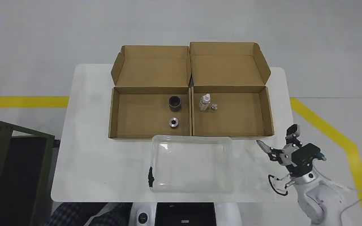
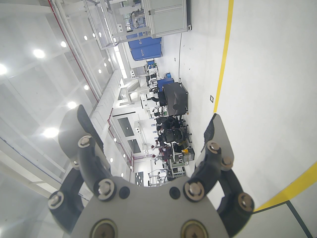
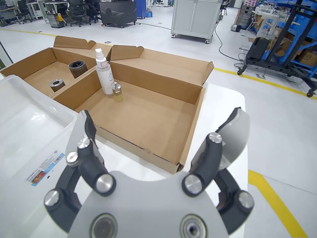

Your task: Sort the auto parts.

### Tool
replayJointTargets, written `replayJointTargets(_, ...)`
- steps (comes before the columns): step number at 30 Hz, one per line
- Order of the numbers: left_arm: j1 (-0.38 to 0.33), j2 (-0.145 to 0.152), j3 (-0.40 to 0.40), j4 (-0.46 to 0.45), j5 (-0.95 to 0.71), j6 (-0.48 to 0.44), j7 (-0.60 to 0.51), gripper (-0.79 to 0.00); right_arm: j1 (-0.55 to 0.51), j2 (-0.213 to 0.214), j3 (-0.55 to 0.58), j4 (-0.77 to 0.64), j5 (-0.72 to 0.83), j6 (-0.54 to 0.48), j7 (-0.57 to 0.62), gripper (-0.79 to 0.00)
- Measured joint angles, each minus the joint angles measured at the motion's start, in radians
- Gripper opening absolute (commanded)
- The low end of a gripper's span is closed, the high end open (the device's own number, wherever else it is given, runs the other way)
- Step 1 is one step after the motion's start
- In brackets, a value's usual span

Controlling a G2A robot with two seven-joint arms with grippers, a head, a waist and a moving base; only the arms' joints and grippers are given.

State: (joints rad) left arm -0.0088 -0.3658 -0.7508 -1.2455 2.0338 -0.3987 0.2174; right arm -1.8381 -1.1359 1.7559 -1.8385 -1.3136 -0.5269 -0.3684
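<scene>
Behind the clear tray (image 1: 192,169), dark sleeve (image 1: 175,102) and metal ring (image 1: 173,121) stand in the left box (image 1: 136,116), spray bottle (image 1: 204,101) and small fitting (image 1: 215,105) (just beside it) in the right box (image 1: 243,116). My right gripper (image 3: 161,120) and left gripper (image 2: 148,115) gape wide, empty.

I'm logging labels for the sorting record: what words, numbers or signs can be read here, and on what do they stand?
Sticker on the clear plastic bin: coloured print and a barcode, too small to read.
Spray bottle: a faint droplet-shaped emblem, no legible words.
No text in these views can be read and quoted.
</scene>
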Motion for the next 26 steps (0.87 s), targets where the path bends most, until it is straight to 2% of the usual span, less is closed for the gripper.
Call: replayJointTargets(26, 0.000, 0.000, 0.000, 0.000, 0.000, 0.000, 0.000, 0.000, 0.004, 0.001, -0.003, 0.004, -0.013, -0.013, 0.011, 0.000)
